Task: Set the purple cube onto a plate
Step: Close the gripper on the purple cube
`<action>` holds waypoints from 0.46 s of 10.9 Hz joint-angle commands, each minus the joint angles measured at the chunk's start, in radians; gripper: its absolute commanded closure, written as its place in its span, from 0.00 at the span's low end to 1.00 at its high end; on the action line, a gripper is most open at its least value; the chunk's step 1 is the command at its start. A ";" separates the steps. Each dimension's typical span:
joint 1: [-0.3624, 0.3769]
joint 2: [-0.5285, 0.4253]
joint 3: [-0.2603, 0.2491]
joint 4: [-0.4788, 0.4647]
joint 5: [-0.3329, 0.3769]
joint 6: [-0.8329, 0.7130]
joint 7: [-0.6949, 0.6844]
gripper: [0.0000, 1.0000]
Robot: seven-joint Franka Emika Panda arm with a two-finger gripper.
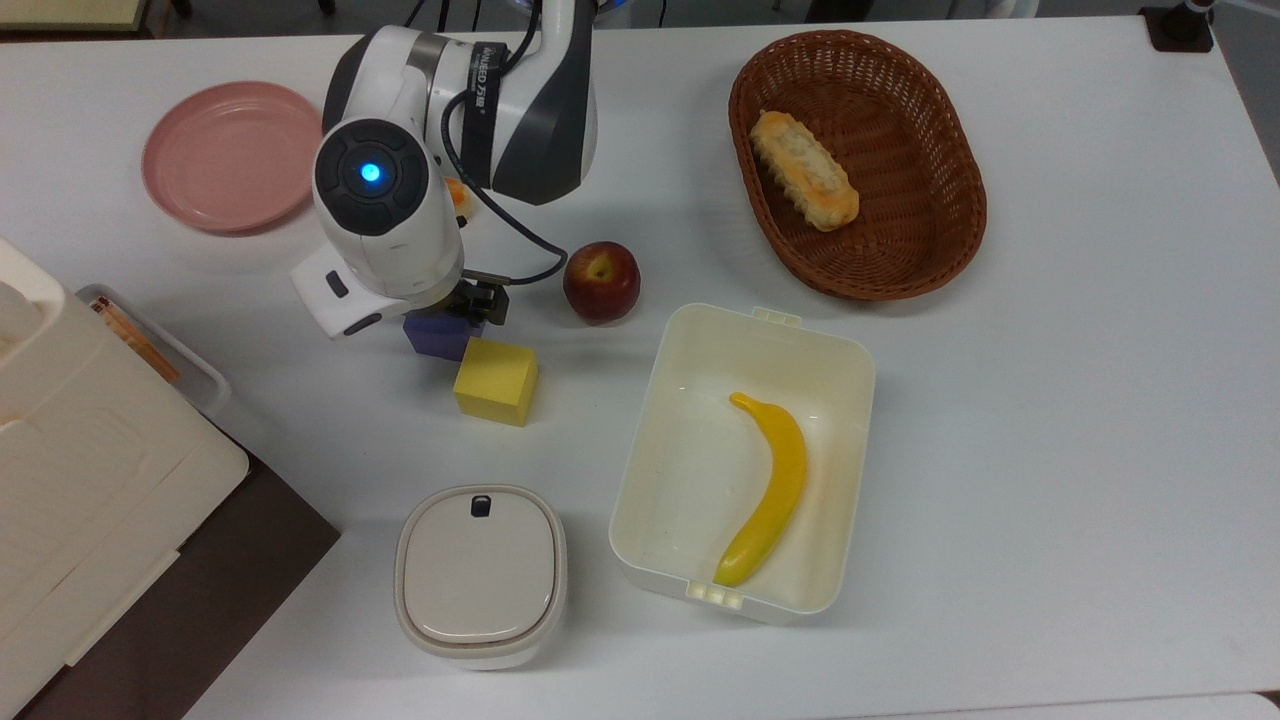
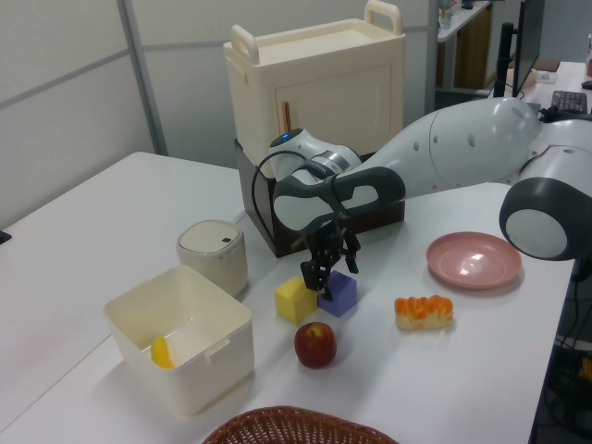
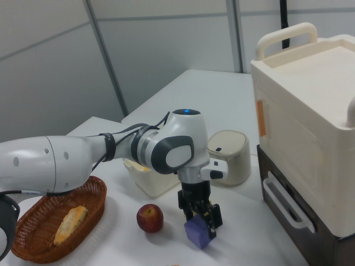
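The purple cube [image 1: 438, 338] [image 2: 340, 294] [image 3: 197, 234] rests on the white table, touching the yellow cube [image 1: 495, 380] [image 2: 295, 300]. My gripper [image 2: 326, 273] [image 3: 201, 219] points straight down over it, open, with a dark finger low on either side of the cube's top. In the top view the arm's wrist covers most of the cube. The pale pink plate [image 1: 230, 155] [image 2: 474, 259] lies bare at the top view's upper left, well apart from the cube.
A red apple [image 1: 601, 281] [image 2: 315, 343] sits close by the gripper. An orange bread piece [image 2: 424, 311] lies between cube and plate. Also here: a wicker basket [image 1: 950, 180] with bread, a cream box [image 1: 660, 400] with a banana, a lidded pot [image 1: 480, 575], a cabinet [image 2: 314, 102].
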 commanded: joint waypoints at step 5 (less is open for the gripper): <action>-0.003 -0.080 -0.004 -0.012 -0.013 0.008 0.010 0.83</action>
